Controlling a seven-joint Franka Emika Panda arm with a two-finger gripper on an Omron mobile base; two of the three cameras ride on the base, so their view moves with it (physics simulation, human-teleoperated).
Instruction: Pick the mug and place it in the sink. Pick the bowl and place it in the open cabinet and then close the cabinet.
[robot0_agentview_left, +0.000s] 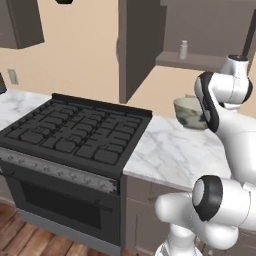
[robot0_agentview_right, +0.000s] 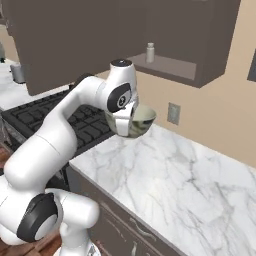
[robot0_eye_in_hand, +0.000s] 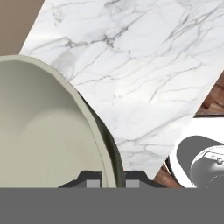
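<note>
The claw grips the bowl above the marble counter, below the cabinet.

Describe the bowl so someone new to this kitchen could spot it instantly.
Start at the black stove and move right to the white marble counter beneath the open cabinet. Above that counter, the robot's hand is shut on the rim of the bowl. It is wide, round and pale cream-green, unlike the small bottle on the cabinet shelf.
</note>
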